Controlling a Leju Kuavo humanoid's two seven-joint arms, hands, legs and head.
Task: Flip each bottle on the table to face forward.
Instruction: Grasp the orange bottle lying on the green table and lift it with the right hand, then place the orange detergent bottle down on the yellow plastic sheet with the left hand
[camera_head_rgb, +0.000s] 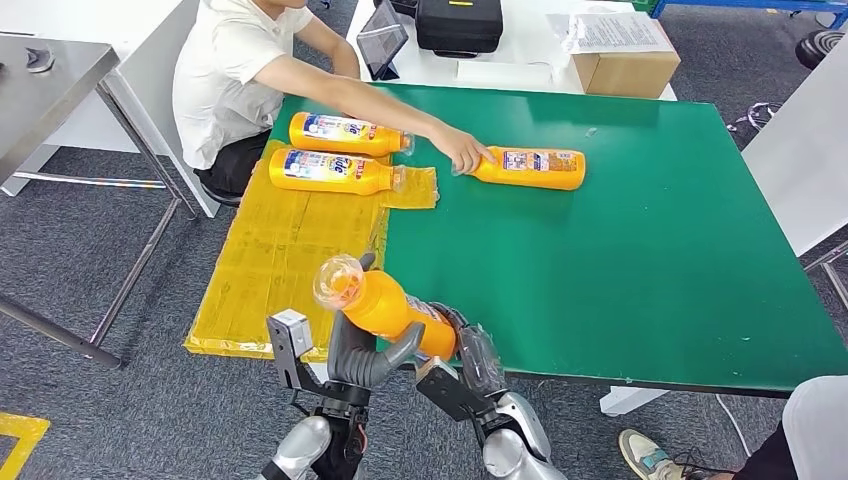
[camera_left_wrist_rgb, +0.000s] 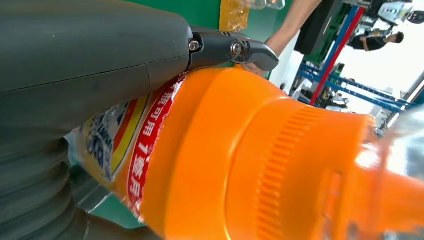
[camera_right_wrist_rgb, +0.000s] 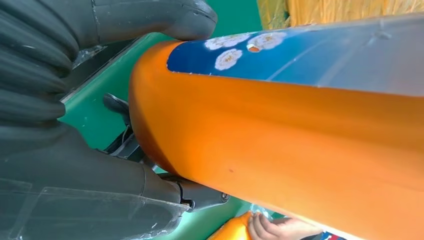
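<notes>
Orange bottle (camera_head_rgb: 385, 305) gripped by left hand (camera_head_rgb: 372, 358) and right hand (camera_head_rgb: 470, 358), lifted at green bench (camera_head_rgb: 620, 270) near edge.

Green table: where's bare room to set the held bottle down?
Free: the green table right of and in front of the bottle under the person's hand. Also the strip between the yellow sheet and that bottle. Crowded: the far-left corner with two bottles, and the near-left edge where both hands hold the held bottle.
</notes>
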